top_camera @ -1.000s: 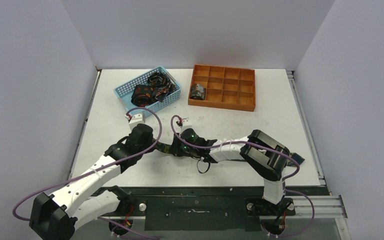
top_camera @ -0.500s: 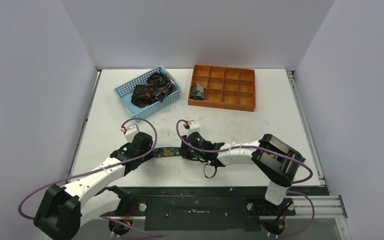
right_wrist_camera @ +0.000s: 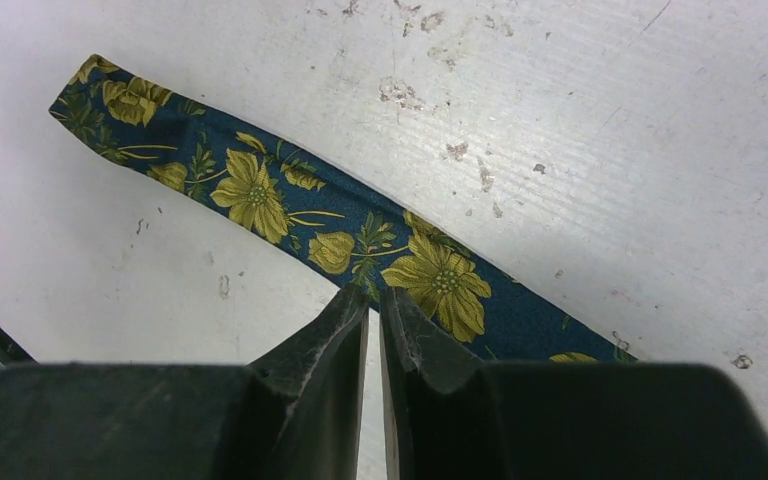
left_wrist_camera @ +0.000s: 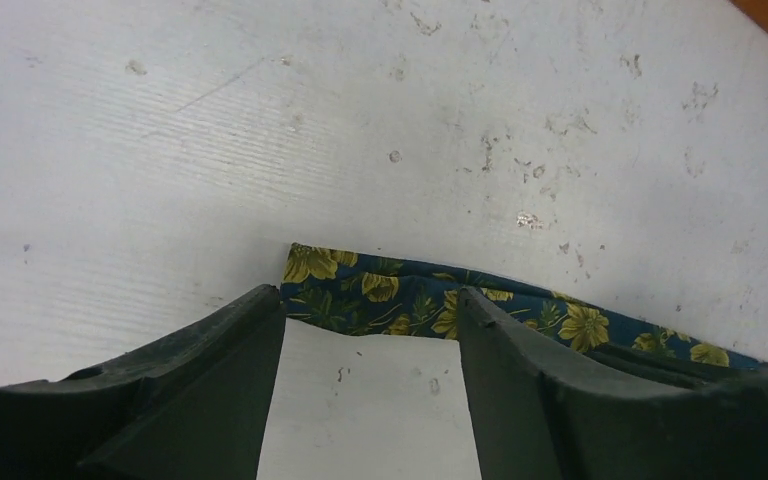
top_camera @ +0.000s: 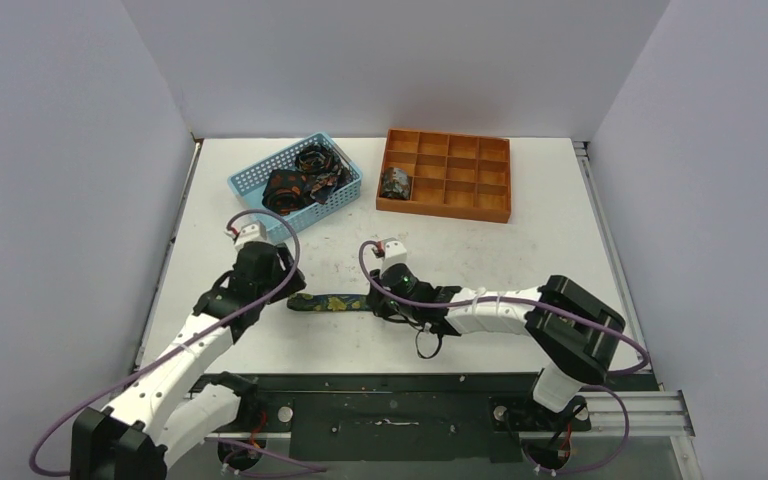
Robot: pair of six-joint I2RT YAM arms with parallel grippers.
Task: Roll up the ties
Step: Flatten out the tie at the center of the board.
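White table (top_camera: 520, 260) holds the flowery tie (top_camera: 332, 302) flat in the lower middle of the top view, likely ready for rolling, the left gripper (left_wrist_camera: 370, 300) spread at its end, the right gripper (right_wrist_camera: 374, 300) pressed together, maybe pinning it.

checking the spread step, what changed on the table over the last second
The left gripper slid away to its left, drawing the floral tie out flat, then opened and let its end go. The right gripper shifted slightly right and stayed shut, tips at the tie. The basket, the tray and the rolled tie in it did not move.
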